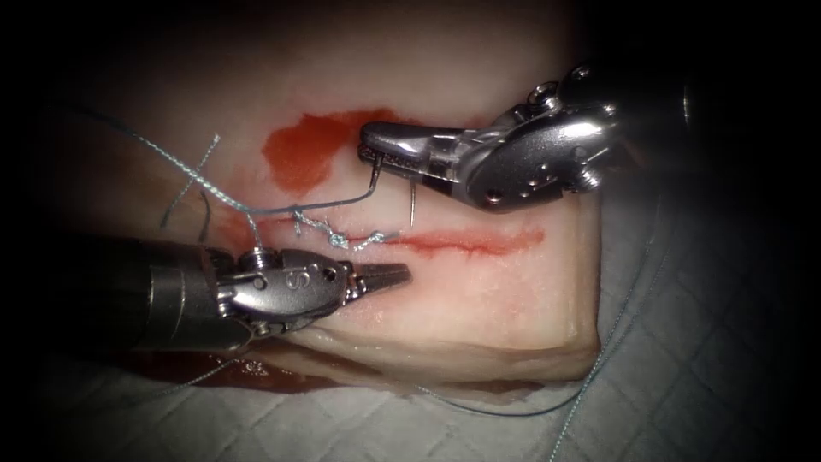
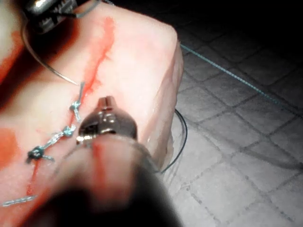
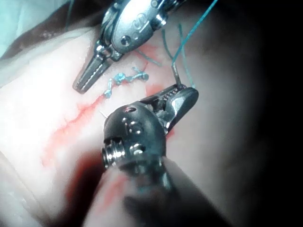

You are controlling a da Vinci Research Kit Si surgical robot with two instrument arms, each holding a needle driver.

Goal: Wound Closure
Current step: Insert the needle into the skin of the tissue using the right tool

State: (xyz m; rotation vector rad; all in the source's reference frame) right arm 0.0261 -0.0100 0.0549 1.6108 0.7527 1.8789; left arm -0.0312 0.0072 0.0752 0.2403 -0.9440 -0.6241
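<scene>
Above cut [image 1: 479, 242]: right tool [image 1: 385, 152] pinching curved needle [image 1: 376, 181], clear of tissue [image 1: 479, 291]; left tool [image 1: 389, 275] pressed together, empty.

The left tool [image 2: 107, 105] sits just beside the cut [image 2: 97, 66] in the tissue [image 2: 142, 71], tip closed and holding nothing. Knotted thread [image 2: 57, 137] runs along the cut — a few knots in a row. The needle [image 2: 45, 64] curves away from the cut toward the right tool [image 2: 47, 12].

Glossy metal right gripper [image 1: 374, 154]; moist, shiny tissue [image 1: 479, 291]; matt quilted cloth [image 1: 684, 376].
</scene>
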